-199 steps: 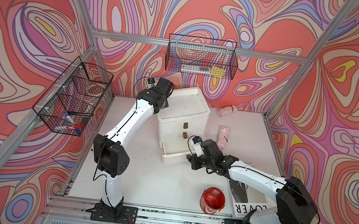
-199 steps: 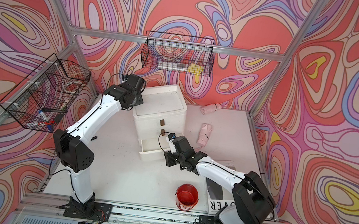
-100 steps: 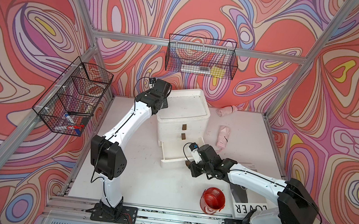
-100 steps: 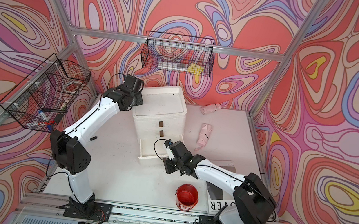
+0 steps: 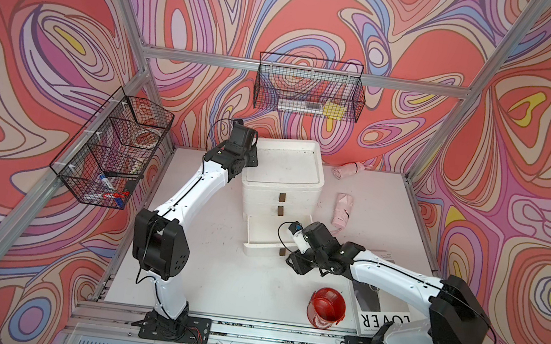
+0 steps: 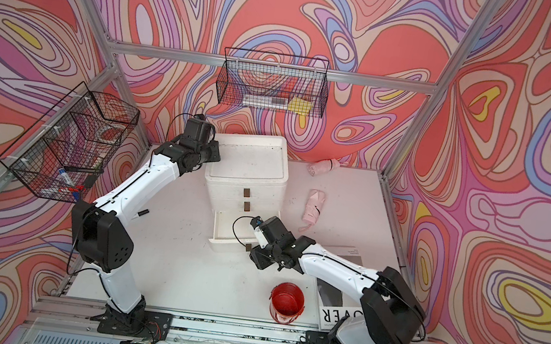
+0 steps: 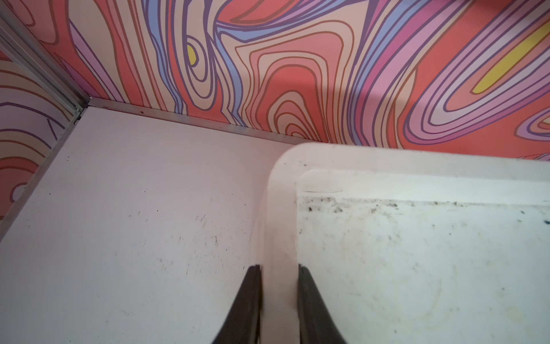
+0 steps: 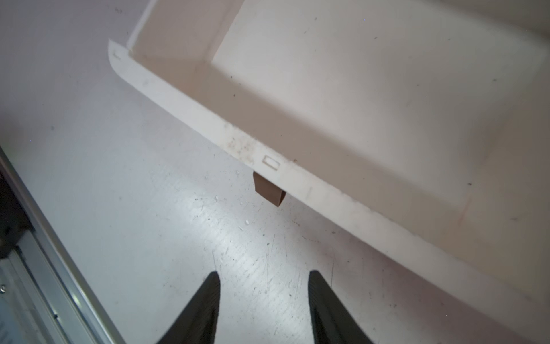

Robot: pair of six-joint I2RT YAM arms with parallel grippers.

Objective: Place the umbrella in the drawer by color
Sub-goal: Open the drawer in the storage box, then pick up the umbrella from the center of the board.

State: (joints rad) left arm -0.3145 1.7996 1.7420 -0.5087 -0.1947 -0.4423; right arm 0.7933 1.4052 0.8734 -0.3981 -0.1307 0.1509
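right gripper [image 8: 264,274] fingers apart, drawer [image 8: 184,104] handle [image 8: 268,190] just ahead of them, untouched; left gripper [image 7: 279,268] clamped on the cabinet rim [image 7: 279,208]; pink umbrella [image 5: 343,209] lies behind the right fingers, so swinging round for it could clip the open drawer

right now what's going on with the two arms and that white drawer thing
The left gripper is clamped on the top rim of the white drawer cabinet, near a back corner, likely steadying it. The bottom drawer stands pulled out and empty. The right gripper is open just before the drawer's brown handle, touching nothing. A pink umbrella and a second umbrella near the back wall lie on the table, not picked up yet.
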